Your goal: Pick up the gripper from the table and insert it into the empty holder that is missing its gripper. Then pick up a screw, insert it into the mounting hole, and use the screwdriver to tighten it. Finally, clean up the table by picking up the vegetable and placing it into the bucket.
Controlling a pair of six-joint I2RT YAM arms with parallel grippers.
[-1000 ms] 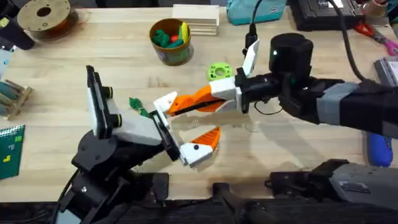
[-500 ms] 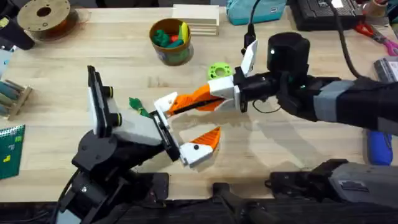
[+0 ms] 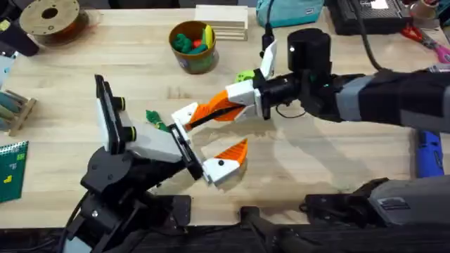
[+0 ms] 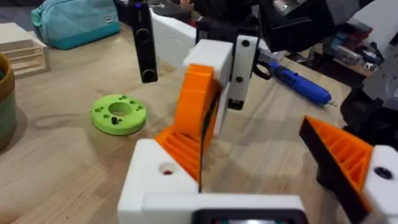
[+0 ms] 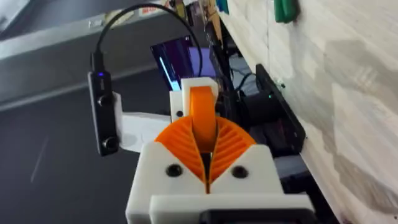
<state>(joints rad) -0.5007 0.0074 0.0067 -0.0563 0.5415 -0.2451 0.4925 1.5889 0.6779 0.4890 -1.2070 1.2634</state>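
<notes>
Nearest us, the left gripper (image 3: 211, 137) lies low over the worktop (image 3: 316, 176) with its jaws spread. One jaw carries its own orange pad; the other ends in the bare white holder (image 3: 184, 116). Just beyond it, the right gripper (image 3: 214, 111) reaches across, pressed together on the loose finger (image 5: 203, 118). It pinches the thin end between its ribbed pads and points the thick end at the holder. In the left wrist view the finger's ribbed base touches the holder's edge, but we cannot tell whether it is seated.

We judge the finger to be a light, stiff printed part that will not bend into a crooked slot. We think it needs squaring up rather than force. Its taper could let it squirt out of a pinch, so we would grip the flat ribbed faces, rib against rib, well back from the point, leaving the base free.

Beside the left gripper lies the vegetable (image 3: 153, 118), which looks small, soft and light. We would take it by the leafy body, not the thin stem. Farthest off stands the bucket (image 3: 193, 46), already holding toys.
</notes>
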